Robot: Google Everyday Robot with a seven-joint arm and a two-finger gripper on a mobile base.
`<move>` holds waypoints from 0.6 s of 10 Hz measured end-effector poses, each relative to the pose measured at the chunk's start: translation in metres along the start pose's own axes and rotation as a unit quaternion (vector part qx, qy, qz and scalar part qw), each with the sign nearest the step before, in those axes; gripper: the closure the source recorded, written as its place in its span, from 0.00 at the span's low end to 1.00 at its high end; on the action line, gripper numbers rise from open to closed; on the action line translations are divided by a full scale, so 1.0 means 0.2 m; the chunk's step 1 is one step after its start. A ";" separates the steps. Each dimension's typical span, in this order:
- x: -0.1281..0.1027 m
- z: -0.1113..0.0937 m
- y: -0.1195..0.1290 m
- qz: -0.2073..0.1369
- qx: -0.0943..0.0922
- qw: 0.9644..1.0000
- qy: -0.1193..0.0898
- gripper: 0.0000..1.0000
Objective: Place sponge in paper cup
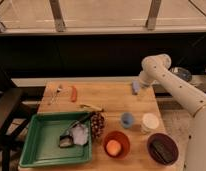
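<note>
Reaching in from the right, the white arm brings the gripper down toward the far right part of the wooden counter. The sponge, a small light-blue block standing on end, sits by the gripper's tip. Whether the gripper grasps it, or touches it at all, cannot be told, nor whether the block rests on the wood or hangs just above it.

The paper cup stands upright near the counter's right edge, closer to the camera and well apart from the sponge. Just to its left is a small blue cup. In front of these are an orange bowl holding a round orange thing, and a dark bowl to its right.

A green tray fills the near left corner, with a crumpled clear wrapper inside. A dark bunch of grapes lies against its right rim. At the far left lie an orange stick and a metal utensil.
</note>
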 end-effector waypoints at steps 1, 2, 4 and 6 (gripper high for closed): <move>-0.01 0.08 -0.01 -0.005 0.002 1.000 -0.007 0.20; -0.02 0.14 -0.03 -0.013 0.008 1.000 -0.010 0.20; 0.00 0.25 -0.11 -0.024 0.019 1.000 -0.008 0.20; 0.04 0.31 -0.19 -0.030 0.030 0.999 -0.004 0.20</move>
